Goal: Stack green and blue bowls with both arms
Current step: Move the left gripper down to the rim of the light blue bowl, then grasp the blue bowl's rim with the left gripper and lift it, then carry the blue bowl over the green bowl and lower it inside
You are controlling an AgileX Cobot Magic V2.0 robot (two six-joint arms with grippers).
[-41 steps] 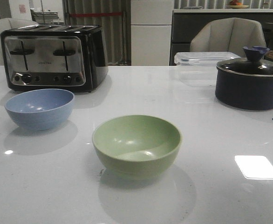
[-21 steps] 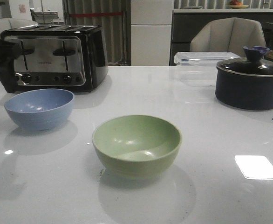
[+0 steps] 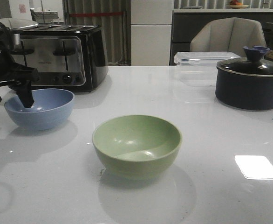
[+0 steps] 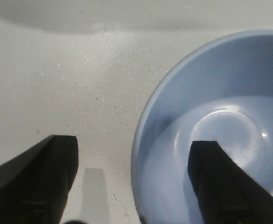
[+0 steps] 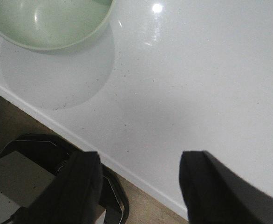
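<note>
While the blue bowl point(image 3: 39, 108) sits on the white table point(image 3: 211, 140) just in front of the toaster point(image 3: 57, 56), the left gripper point(image 3: 10, 97) hangs over the bowl's left rim with its jaws apart — one finger point(image 4: 220, 182) inside the bowl, the other outside above bare tabletop, as the left wrist view shows. Whether either finger touches the rim cannot be told. The green bowl point(image 3: 136, 144) stands upright near the table's middle, well apart from the blue one, holding nothing. The right gripper point(image 5: 139, 186) hovers at the table's near edge with its jaws spread and nothing between them — the green bowl lies off to one side of it. A dark pot point(image 3: 250, 81) and a clear box point(image 3: 197, 67) stand at the far right.
</note>
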